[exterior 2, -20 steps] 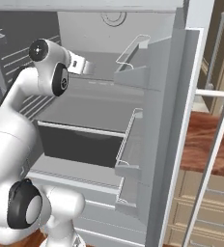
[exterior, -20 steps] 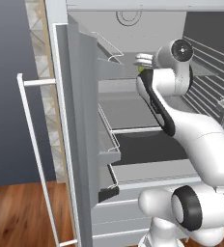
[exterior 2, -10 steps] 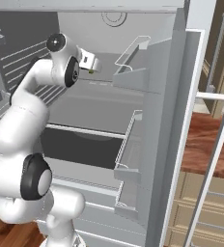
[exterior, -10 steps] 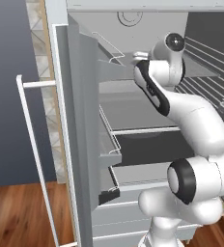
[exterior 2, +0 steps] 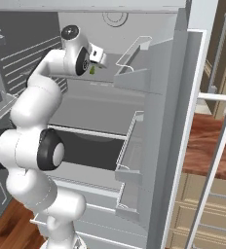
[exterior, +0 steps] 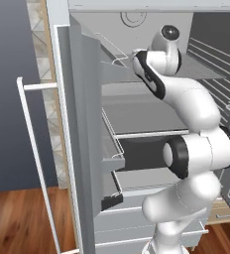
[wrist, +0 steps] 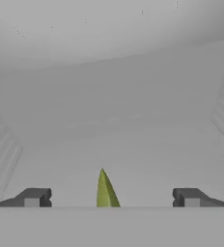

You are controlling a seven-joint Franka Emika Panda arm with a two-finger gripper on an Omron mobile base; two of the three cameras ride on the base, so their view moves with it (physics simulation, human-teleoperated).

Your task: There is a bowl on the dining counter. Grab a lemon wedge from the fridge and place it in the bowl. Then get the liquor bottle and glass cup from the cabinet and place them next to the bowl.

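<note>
The fridge (exterior: 82, 99) stands with both doors swung wide, and the white arm reaches into its upper compartment. In the hand view the gripper (wrist: 111, 198) is spread wide, its two dark fingertips (wrist: 34, 198) far apart, and the lemon wedge (wrist: 105, 190) rises as a thin green point midway between them, touching neither. From the right base view the wedge (exterior 2: 92, 69) shows as a small green bit just under the hand, above the grey upper shelf (exterior 2: 100, 87). The wire door bin (exterior 2: 133, 53) on the right door sits just beside the hand. On the other side, a wire bin (exterior: 109, 49) on the left door stands close to the arm's upper joints. Below the shelf lies a dark drawer (exterior 2: 93, 148). The floor (exterior: 18, 223) is reddish wood.
</note>
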